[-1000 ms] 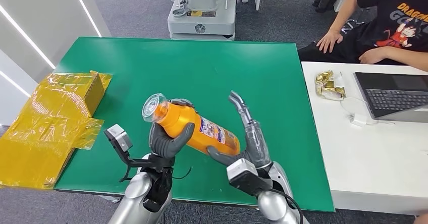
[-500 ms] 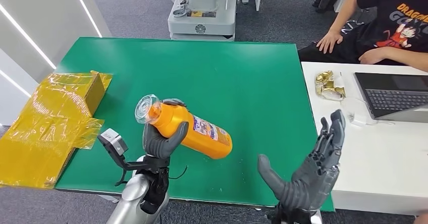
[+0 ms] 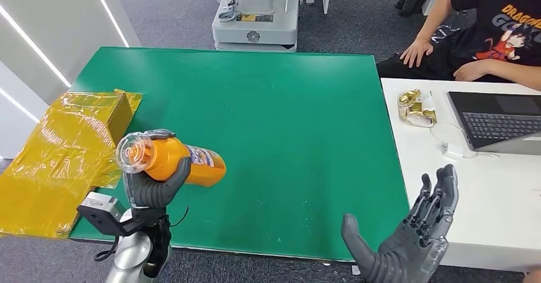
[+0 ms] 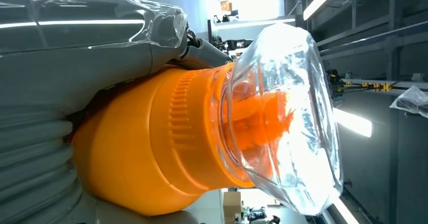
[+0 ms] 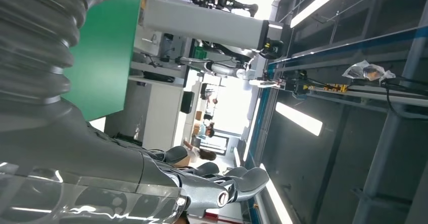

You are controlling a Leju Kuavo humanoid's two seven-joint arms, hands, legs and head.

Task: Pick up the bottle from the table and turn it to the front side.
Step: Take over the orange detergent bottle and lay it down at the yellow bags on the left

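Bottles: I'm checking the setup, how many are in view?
1. The bottle is in the left hand, above the table's near left corner.

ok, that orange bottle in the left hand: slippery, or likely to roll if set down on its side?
Probably slippery: the orange bottle looks like smooth, glossy plastic, and the left hand grips only near its neck. Likely to roll: the body is round though now held steeply tilted, cap end up. Its clear cap looks thin, perhaps crushable.
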